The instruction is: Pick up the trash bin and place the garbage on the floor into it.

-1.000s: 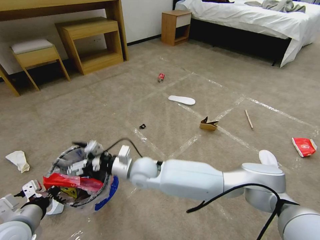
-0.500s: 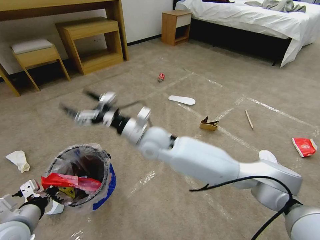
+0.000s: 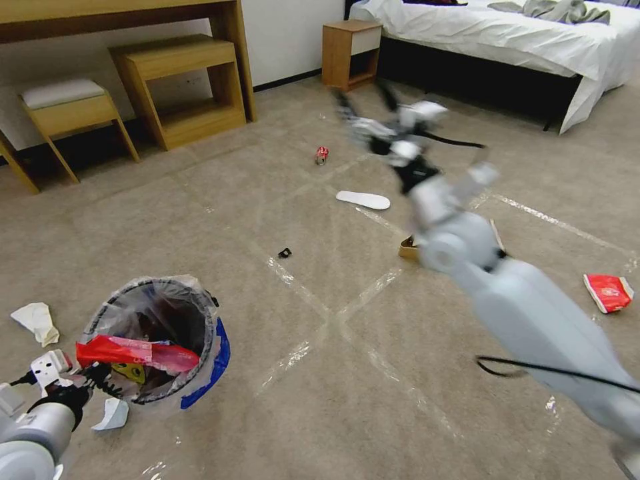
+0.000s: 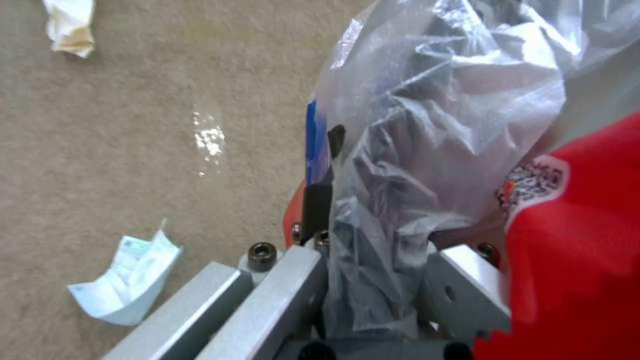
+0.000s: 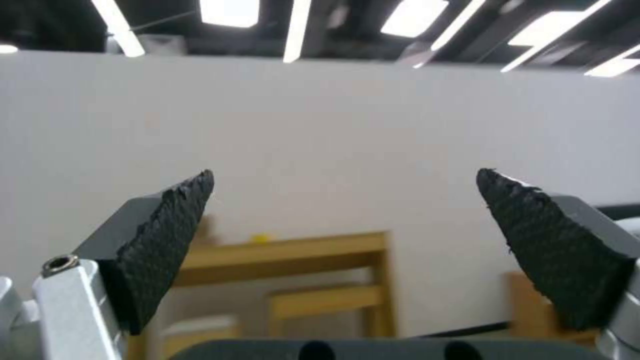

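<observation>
The trash bin (image 3: 157,313) stands low on my left, dark, lined with a crinkly clear bag, a blue patch on its side. My left gripper (image 3: 100,385) is shut on its near rim; the left wrist view shows the left gripper (image 4: 373,285) pinching rim and bag. A red wrapper (image 3: 133,353) lies across the bin's mouth. My right gripper (image 3: 368,100) is raised high and blurred over the floor (image 3: 333,373), open and empty, its fingertips (image 5: 167,235) wide apart. On the carpet lie a crushed red can (image 3: 322,155), a white insole (image 3: 363,199), cardboard (image 3: 407,249) and another red wrapper (image 3: 608,292).
Crumpled white paper (image 3: 37,321) and a white scrap (image 3: 110,415) lie beside the bin. A small black piece (image 3: 285,253) sits mid-carpet. Wooden desk, stool and shelf (image 3: 180,87) line the far wall; a nightstand (image 3: 350,53) and a bed (image 3: 520,40) stand at the back right.
My right arm has lifted out of the bin's mouth and swung up and to the right across the floor, gripper open. The bin and left gripper have barely shifted.
</observation>
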Tool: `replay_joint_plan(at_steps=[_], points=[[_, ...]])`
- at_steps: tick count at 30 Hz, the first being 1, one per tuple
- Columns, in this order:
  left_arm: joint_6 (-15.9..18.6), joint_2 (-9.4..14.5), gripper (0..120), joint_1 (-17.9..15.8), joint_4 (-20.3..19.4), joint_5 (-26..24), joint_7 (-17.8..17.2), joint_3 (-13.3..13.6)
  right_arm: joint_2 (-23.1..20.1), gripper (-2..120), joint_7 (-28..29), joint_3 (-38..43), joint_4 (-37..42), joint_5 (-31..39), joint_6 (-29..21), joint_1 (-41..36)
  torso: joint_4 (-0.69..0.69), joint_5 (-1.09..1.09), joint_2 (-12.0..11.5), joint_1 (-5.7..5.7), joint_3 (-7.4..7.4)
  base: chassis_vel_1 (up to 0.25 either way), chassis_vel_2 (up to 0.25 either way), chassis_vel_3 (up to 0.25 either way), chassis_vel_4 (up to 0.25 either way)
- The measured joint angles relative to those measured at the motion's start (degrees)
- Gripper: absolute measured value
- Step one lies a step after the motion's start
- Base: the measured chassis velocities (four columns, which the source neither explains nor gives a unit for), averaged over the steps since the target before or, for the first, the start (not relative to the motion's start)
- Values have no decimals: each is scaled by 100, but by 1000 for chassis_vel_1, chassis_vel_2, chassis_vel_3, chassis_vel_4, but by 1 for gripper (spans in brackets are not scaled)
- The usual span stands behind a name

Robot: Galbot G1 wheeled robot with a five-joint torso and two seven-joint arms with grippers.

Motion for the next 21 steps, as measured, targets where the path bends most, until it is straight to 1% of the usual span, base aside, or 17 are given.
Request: replay_joint_plan(at_steps=[2,3,4,6,7,8,10,11,12,13,14,15,16,17,18,19,21], points=[[-9,-24,1,28,-11,9,7,-29,-3,100,8,95,10,-24,9,-63,1,1,0,0,0,0,0,0,0],[-34,-128,1,130,-70,44,15,-140,0,100,36,418,60,-106,48,-286,5,2,0,0,0,0,0,0,0],[-37,-168,1,141,-112,49,16,-164,5,100,90,698,159,-197,44,-489,18,0,0,0,1,0,0,0,0],[-37,-180,1,138,-127,50,16,-168,6,100,146,897,227,-260,34,-638,17,-1,0,0,0,0,0,0,0],[-37,-201,1,131,-155,78,14,-181,13,100,362,1367,418,-495,-69,-1103,7,-4,0,0,0,0,0,0,0],[-37,-201,1,131,-155,78,14,-181,13,100,362,1367,418,-495,-69,-1103,7,-4,0,0,0,0,0,0,0],[-50,-262,1,136,-187,163,20,-216,70,100,670,1839,651,-979,-271,-1829,0,4,0,0,0,0,0,0,0],[-62,-288,1,131,-209,190,21,-231,130,100,825,2110,790,-1336,-375,-2236,4,3,0,0,0,0,0,0,0],[-70,-299,1,119,-215,207,29,-232,190,100,892,2298,917,-1618,-384,-2593,2,0,0,-1,0,0,0,0,0],[-70,-299,1,119,-215,207,29,-232,190,100,892,2298,917,-1618,-384,-2593,2,0,0,-1,0,0,0,0,0],[-73,-307,1,108,-217,216,36,-231,262,100,921,2475,1029,-1857,-382,-2966,5,-2,0,0,0,0,0,0,0],[-78,-312,1,103,-217,232,36,-229,365,100,936,2632,1156,-2043,-341,-3392,5,0,0,0,0,0,0,0,0],[-78,-312,1,103,-217,232,36,-229,365,100,936,2632,1156,-2043,-341,-3392,5,0,0,0,0,0,0,0,0],[-104,-318,1,102,-217,260,52,-227,505,100,967,2753,1304,-2215,-230,-3947,5,-2,0,0,0,0,0,0,0],[-113,-319,1,104,-216,270,61,-226,591,100,948,2804,1366,-2307,-139,-4258,4,0,0,0,0,0,0,0,0],[-113,-319,1,104,-216,270,61,-226,591,100,948,2804,1366,-2307,-139,-4258,4,0,0,0,0,0,0,0,0],[-124,-319,1,114,-216,275,72,-219,775,100,861,2854,1428,-2477,96,-4665,3,-1,0,0,0,0,0,0,0]])
